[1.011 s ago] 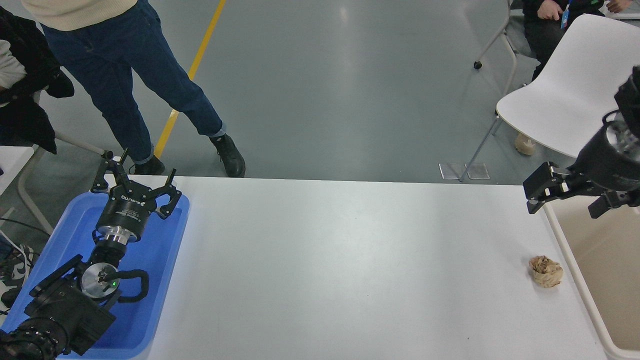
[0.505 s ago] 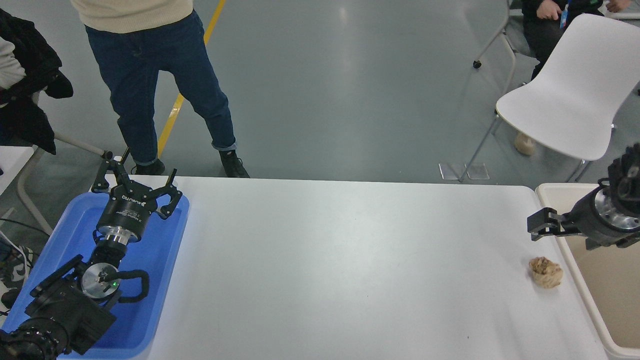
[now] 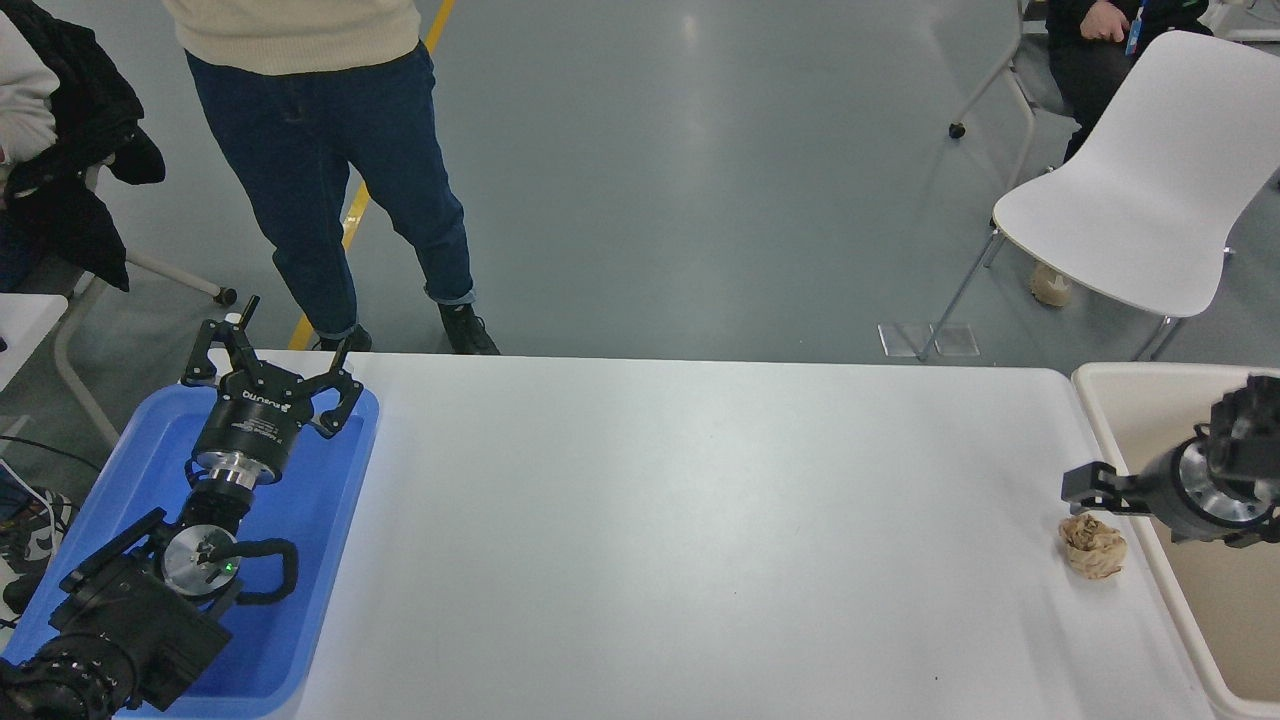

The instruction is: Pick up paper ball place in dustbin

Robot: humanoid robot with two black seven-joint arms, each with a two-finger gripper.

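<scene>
Paper ball (image 3: 1093, 545): on the surface (image 3: 700, 540), near its right edge, just left of the dustbin (image 3: 1150, 560). Right tool (image 3: 1085, 488): directly behind the ball, seemingly just above it. Left tool (image 3: 268, 375): far left, over the tray (image 3: 320, 560).

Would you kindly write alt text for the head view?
The right gripper hangs just above a tan paper ball near the white table's right edge, beside the beige dustbin. The left gripper, jaws open, sits parked over a blue tray.

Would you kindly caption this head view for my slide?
Right pincer just above the paper ball beside the dustbin.
</scene>
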